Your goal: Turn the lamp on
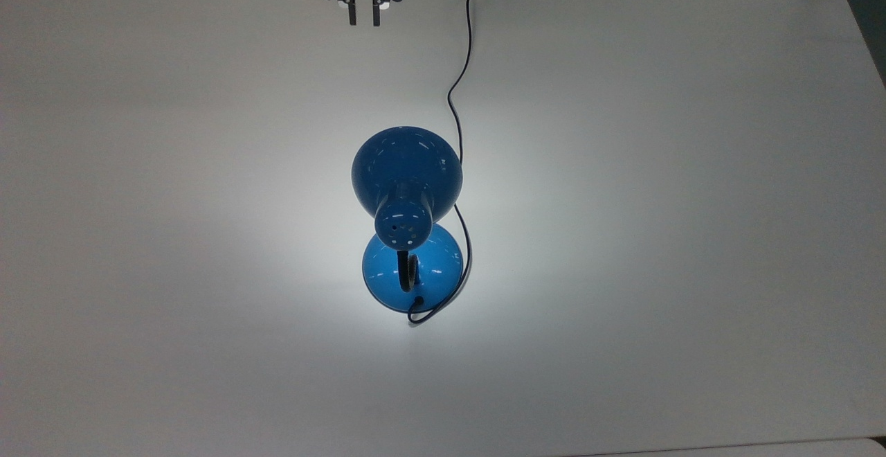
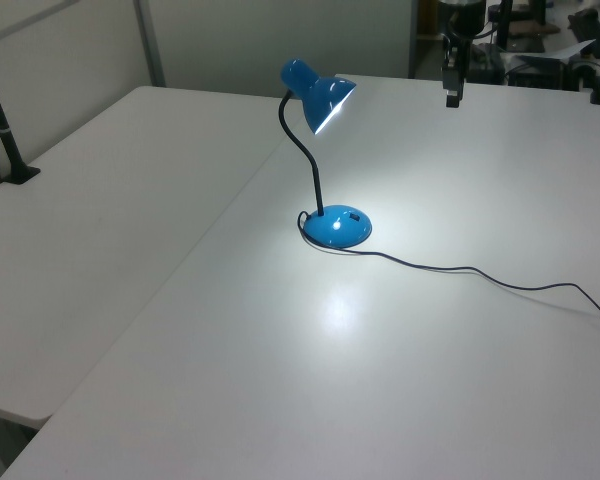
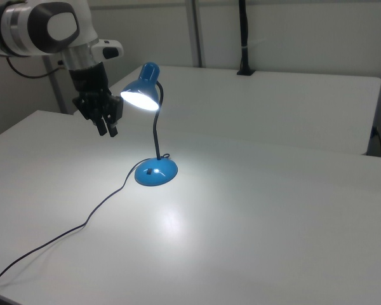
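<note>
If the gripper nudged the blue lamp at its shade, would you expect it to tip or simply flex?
Probably flex first: the lamp carries its shade on a thin, curved black neck that looks bendable. A harder push might tip it, since the shade leans out beyond the small round base. The glossy finish suggests fingers could slip.

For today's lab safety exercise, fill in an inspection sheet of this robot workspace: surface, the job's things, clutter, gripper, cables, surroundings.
Surface: white table, with a bright pool of light around the lamp's base.
Job's things: blue lamp, lit, upright, shade tilted down toward the table.
Clutter: nothing seen.
Gripper: gripper raised near the far table edge, apart from the lamp; fingers slightly apart, holding nothing.
Cables: thin black cord runs from the lamp's base across the table and off its edge.
Surroundings: second white table alongside; black clamp post at its edge.
</note>
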`<state>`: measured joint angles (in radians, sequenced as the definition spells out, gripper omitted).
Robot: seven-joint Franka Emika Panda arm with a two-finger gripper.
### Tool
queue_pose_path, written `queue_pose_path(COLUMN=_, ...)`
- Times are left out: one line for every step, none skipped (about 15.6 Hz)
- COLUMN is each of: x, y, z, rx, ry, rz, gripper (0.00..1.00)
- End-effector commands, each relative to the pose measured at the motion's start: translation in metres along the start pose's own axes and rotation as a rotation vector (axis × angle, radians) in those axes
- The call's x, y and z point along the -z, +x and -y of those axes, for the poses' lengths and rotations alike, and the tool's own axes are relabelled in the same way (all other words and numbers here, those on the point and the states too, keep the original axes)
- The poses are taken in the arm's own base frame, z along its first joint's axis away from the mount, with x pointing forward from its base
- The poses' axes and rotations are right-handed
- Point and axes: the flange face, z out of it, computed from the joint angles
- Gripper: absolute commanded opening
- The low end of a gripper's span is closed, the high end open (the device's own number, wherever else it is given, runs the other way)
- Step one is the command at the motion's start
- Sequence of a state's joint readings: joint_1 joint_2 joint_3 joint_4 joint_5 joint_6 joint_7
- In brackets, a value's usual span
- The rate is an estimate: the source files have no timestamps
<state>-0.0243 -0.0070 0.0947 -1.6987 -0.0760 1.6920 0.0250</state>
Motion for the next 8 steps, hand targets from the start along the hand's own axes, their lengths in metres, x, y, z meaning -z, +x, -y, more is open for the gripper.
queue_pose_path(x=0.003, y=0.000, z=-0.007, rx=0.000, ry=-0.016, rz=0.015, gripper=0.86)
queue_pose_path(x=0.002, y=0.000, z=-0.009, rx=-0.002, ry=-0.016, rz=0.015, gripper=0.98)
queue_pose_path(x=0.003, y=-0.001, z=-0.011, rx=-0.003, ry=-0.016, rz=0.014, gripper=1.00)
queue_pose_path(x=0.003, y=0.000, z=-0.012, rx=-0.006, ry=-0.016, rz=0.009, gripper=1.00)
queue_pose_path(x=0.003, y=0.001, z=-0.014, rx=-0.009, ry=-0.016, rz=0.005, gripper=1.00)
queue_pose_path(x=0.003, y=0.001, z=-0.018, rx=-0.017, ry=-0.016, rz=0.004, gripper=1.00)
queue_pose_path(x=0.004, y=0.000, z=-0.025, rx=-0.029, ry=-0.014, rz=0.003, gripper=1.00)
queue_pose_path(x=0.007, y=0.000, z=-0.027, rx=-0.036, ry=-0.014, rz=-0.001, gripper=1.00)
